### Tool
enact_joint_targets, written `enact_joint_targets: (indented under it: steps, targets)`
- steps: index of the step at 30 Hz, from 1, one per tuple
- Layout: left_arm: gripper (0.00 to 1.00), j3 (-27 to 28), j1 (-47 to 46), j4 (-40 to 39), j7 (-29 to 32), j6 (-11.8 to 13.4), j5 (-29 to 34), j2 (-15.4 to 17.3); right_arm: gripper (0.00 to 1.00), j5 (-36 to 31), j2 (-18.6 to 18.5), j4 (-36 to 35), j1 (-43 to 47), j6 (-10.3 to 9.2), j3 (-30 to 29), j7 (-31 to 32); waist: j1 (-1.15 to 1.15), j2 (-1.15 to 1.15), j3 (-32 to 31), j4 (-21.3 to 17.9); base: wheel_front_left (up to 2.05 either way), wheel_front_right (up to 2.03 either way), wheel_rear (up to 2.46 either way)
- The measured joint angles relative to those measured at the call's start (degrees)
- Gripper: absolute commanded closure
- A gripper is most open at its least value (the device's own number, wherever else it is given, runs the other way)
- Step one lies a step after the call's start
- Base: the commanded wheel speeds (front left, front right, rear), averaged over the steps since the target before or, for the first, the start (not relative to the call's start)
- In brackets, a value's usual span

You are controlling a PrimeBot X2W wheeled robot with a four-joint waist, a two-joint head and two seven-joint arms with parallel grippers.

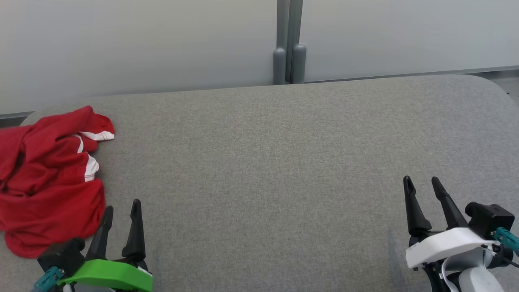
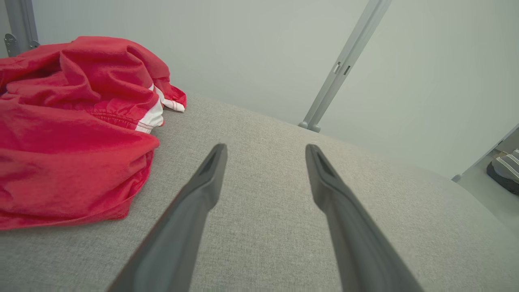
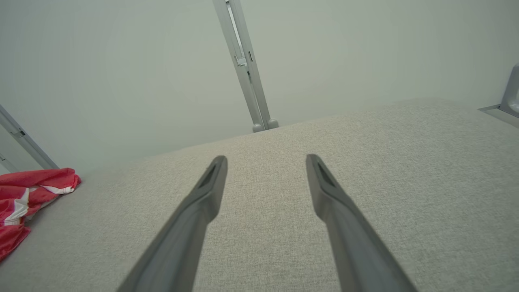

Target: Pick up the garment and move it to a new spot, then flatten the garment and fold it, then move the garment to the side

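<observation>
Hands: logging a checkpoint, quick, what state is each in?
Left hand: open, empty, beside the crumpled red fabric garment with white stripes.
Right hand: open, empty.

The left gripper (image 1: 122, 206) has two long, matte black fingers (image 1: 134, 231) that taper to narrow points. They are set in a bright green moulded plastic shell (image 1: 107, 275). A black boxy module (image 1: 61, 255) sits on the shell's outer side. It carries a teal fitting (image 1: 46, 280) that may be a cable plug, though the picture's edge cuts it off.

The right gripper (image 1: 421, 179) has the same dark tapered prongs (image 1: 414, 211), here in a white moulded plastic shell (image 1: 446, 241). This shell has its own black box-shaped unit (image 1: 488, 219) and teal connector piece (image 1: 507, 239). Behind it is a rounded, pale grey forearm (image 1: 480, 280). Close up, each finger looks dark grey, with a slim slot-shaped recess (image 2: 210, 164) near its tip.
</observation>
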Motion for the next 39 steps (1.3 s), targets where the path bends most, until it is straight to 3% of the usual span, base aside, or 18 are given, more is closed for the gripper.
enact_joint_targets:
  steps: [39]
  targets:
    - [0.00,0.46,1.42,2.86,-4.48,-0.09,14.69,0.69,0.00,-14.22,-0.10,0.47,1.77,0.08,-0.70,-4.75,0.00,0.00,-0.08,-0.47,0.00,0.00,0.00]
